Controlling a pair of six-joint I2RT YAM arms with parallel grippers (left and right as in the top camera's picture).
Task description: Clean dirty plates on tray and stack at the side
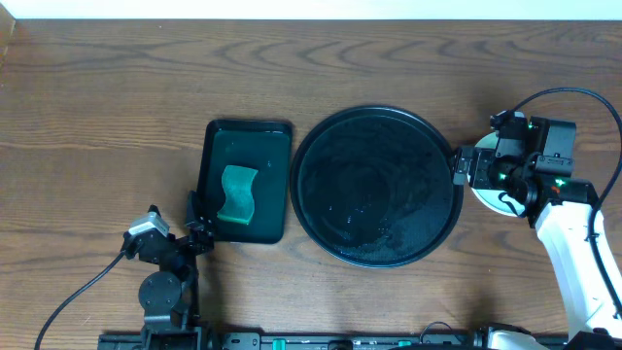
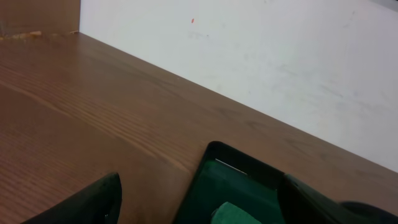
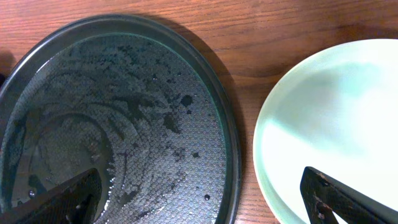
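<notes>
Editor: Bench first. What fills the overhead view?

Stringer: Brown wood-grain bench (image 1: 97, 117) runs from edge to edge, with a white wall (image 2: 280, 62) behind it in the left wrist view. Largest on it is the round black tray (image 1: 377, 146), right of centre. Close up from the right wrist, its glossy floor is streaked and beaded with water.

Editor: Next in size?

Stringer: Dark green rectangular tray (image 1: 251, 124), just beside the black one on its left. Then the pale mint plate (image 3: 329, 124), lying on the bench just beside the black tray's right rim. It is off the tray, with a strip of wood showing between them. From overhead only a white sliver of it shows under the arm's head. Whether more plates lie beneath it cannot be told.

Editor: And the small items?

Stringer: Inside the green tray a green sponge (image 1: 237, 193) with wavy sides lies flat. Over at the right, the right claw (image 3: 205, 205) hovers with its jaws spread wide, gripping nothing. One finger hangs over the black tray and the other over the plate. Near the green tray's lower left corner, the left claw (image 1: 199, 222) is likewise wide open and empty, its two dark fingers framing the green tray's far end in its own wrist view.
</notes>
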